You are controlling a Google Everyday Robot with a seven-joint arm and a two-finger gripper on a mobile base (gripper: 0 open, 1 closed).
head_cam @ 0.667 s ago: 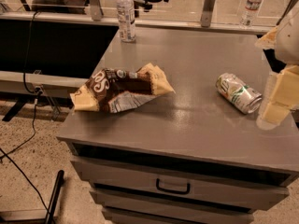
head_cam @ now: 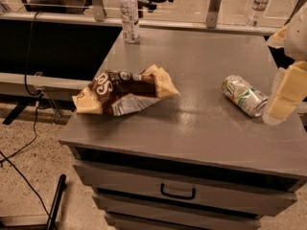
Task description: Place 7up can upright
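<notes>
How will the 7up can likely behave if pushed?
The 7up can lies on its side on the smooth grey table, so it would probably roll. It looks like thin metal, so a hard squeeze may dent it. The pincer hangs beside it, at the picture's right.

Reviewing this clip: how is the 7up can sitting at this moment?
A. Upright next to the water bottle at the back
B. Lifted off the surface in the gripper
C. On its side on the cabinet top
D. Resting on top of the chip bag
C: the 7up can lies on its side on the grey cabinet top, right of the chip bag, with the gripper close by on its right at the picture's edge.
</notes>
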